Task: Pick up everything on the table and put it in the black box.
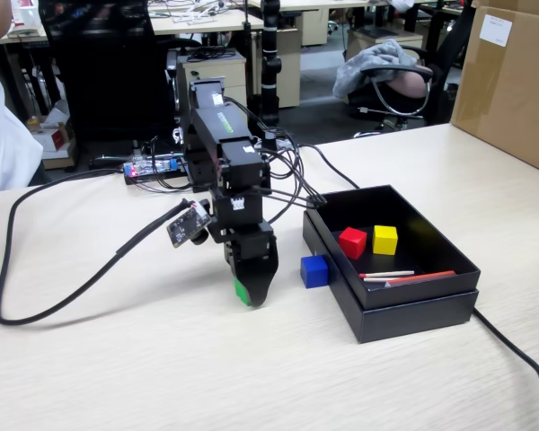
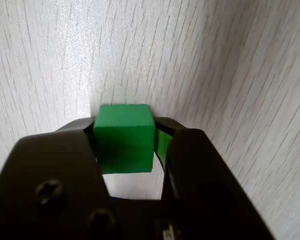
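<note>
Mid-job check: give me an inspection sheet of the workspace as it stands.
Surface: light beige wood-grain desk top, bare in front.
Job's things: red cube and yellow cube inside the shallow black cardboard box; blue cube outside its left wall; green cube between the jaws.
Clutter: thin red and white sticks in the box.
Gripper: black gripper shut on the green cube.
Cables: thick black cable loops left.
Surroundings: brown carton, office chairs.
</note>
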You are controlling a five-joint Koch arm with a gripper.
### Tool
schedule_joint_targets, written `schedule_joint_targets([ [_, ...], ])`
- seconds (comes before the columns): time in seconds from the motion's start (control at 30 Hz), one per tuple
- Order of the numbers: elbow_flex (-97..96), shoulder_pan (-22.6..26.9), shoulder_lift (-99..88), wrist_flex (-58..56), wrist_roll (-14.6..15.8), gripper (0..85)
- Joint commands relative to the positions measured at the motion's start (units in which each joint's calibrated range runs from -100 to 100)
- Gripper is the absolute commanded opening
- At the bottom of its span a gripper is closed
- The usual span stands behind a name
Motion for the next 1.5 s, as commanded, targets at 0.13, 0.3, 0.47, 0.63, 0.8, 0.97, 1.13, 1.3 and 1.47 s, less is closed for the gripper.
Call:
schedule_joint_targets([
  [0.13, 0.2, 0.1, -12.5, -0.1, 0.7, 6.8],
  [0.3, -1.4, 3.8, -32.8, -0.1, 1.8, 6.9],
  [0.47, -1.8, 11.0, -42.2, -1.0, 3.9, 7.6],
  [0.63, 0.8, 16.6, -37.4, -1.3, 6.2, 7.6],
  [0.8, 11.0, 19.6, -21.7, -1.6, 7.7, 7.7],
  [0.97, 16.8, 20.3, -11.9, -1.6, 7.7, 7.7],
  [1.13, 18.3, 20.4, -5.4, -1.7, 8.5, 7.8],
  [1.3, 16.8, 20.4, -3.3, -3.3, 8.8, 23.3],
  [1.47, 15.9, 20.4, -3.4, -3.3, 9.2, 31.8],
])
